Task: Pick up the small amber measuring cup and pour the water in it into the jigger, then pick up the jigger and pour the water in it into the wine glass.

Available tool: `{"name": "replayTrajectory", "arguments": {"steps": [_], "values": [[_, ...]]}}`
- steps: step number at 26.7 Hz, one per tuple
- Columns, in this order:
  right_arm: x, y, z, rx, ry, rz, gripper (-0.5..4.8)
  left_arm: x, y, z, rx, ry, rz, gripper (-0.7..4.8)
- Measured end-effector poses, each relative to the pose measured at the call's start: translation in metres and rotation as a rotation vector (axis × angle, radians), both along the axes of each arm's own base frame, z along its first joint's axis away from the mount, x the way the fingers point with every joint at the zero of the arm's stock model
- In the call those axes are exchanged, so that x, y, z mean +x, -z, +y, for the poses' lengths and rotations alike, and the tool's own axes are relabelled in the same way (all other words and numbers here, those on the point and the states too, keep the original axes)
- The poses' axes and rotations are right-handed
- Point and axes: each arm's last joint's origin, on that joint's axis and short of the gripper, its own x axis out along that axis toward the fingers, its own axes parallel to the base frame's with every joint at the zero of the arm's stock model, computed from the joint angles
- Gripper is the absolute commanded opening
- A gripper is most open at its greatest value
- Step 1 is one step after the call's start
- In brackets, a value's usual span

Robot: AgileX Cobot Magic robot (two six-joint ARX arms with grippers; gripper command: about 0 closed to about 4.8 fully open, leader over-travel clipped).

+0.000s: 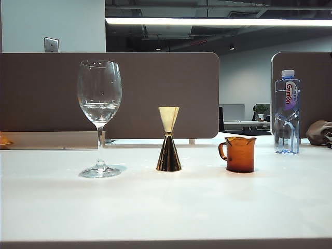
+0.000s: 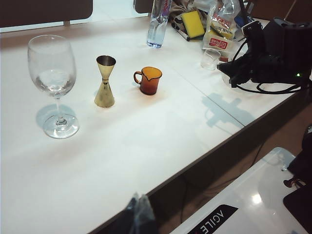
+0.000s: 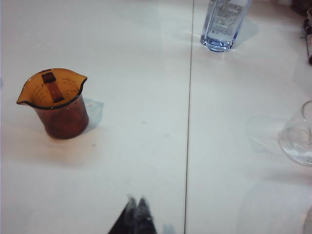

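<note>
Right pincer [image 3: 136,207], shut, near amber cup [image 3: 56,103].

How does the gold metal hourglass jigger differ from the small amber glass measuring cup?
The gold metal hourglass jigger is opaque, shiny and taller; the small amber glass measuring cup is translucent, squat, with a handle and pouring lip. Both stand upright on the white table, untouched.

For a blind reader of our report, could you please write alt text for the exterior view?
Three vessels stand in a row on a white table: a wine glass holding a little water at left, a gold jigger in the middle, a small amber measuring cup at right. A water bottle stands behind; no arms show.
</note>
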Motion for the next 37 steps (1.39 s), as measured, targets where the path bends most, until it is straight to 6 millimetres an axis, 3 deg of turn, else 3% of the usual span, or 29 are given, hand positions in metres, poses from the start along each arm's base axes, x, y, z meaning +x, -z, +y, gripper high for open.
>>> {"name": "replayTrajectory", "arguments": {"steps": [8, 13, 19, 27, 32, 37], "values": [[-0.005, -0.003, -0.001, 0.006, 0.0, -0.022, -0.01, 0.0, 0.0, 0.0, 0.0, 0.0, 0.001, -0.02], [-0.032, -0.028, -0.009, 0.064, 0.01, -0.391, -0.01, 0.0, 0.0, 0.0, 0.0, 0.0, 0.0, -0.02], [-0.062, -0.043, -0.016, 0.14, 0.015, -0.68, -0.01, 0.0, 0.0, 0.0, 0.0, 0.0, 0.0, -0.02], [-0.068, -0.007, -0.018, 0.143, 0.016, -0.692, -0.01, 0.0, 0.0, 0.0, 0.0, 0.0, 0.0, -0.02], [-0.062, 0.027, -0.019, 0.119, 0.038, -0.629, -0.01, 0.0, 0.0, 0.0, 0.0, 0.0, 0.0, -0.02], [-0.06, 0.038, -0.019, 0.09, 0.042, -0.519, -0.01, 0.0, 0.0, 0.0, 0.0, 0.0, 0.0, -0.02]]}}
